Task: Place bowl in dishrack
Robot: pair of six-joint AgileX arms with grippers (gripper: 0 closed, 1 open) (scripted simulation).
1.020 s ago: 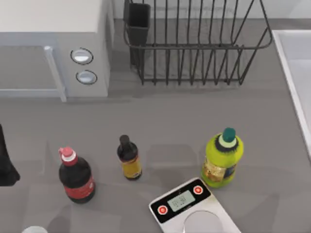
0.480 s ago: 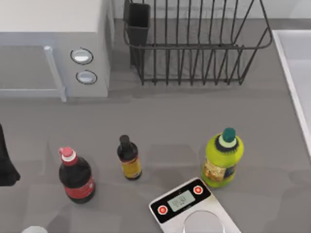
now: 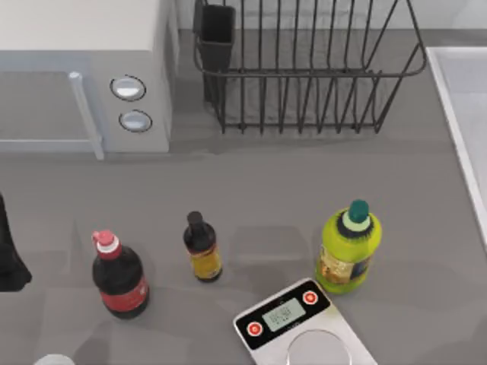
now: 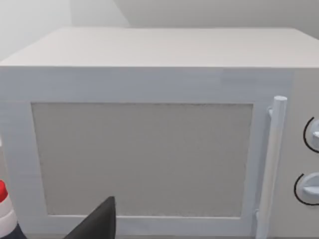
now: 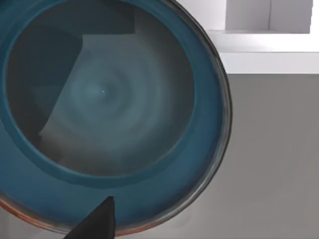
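Observation:
The bowl is dark teal-blue with a thin reddish-brown rim, and I look straight down into it in the right wrist view. It rests on the grey table. A dark part of my right gripper lies over the bowl's near rim. The dishrack, a black wire basket with a black utensil cup at its left corner, stands at the back of the table in the top view. My left arm is parked at the table's left edge, and its gripper faces the microwave.
A white microwave stands at the back left. A red-capped dark bottle, a small dark bottle, a yellow-green bottle and a scale stand across the front. A white raised edge runs along the right.

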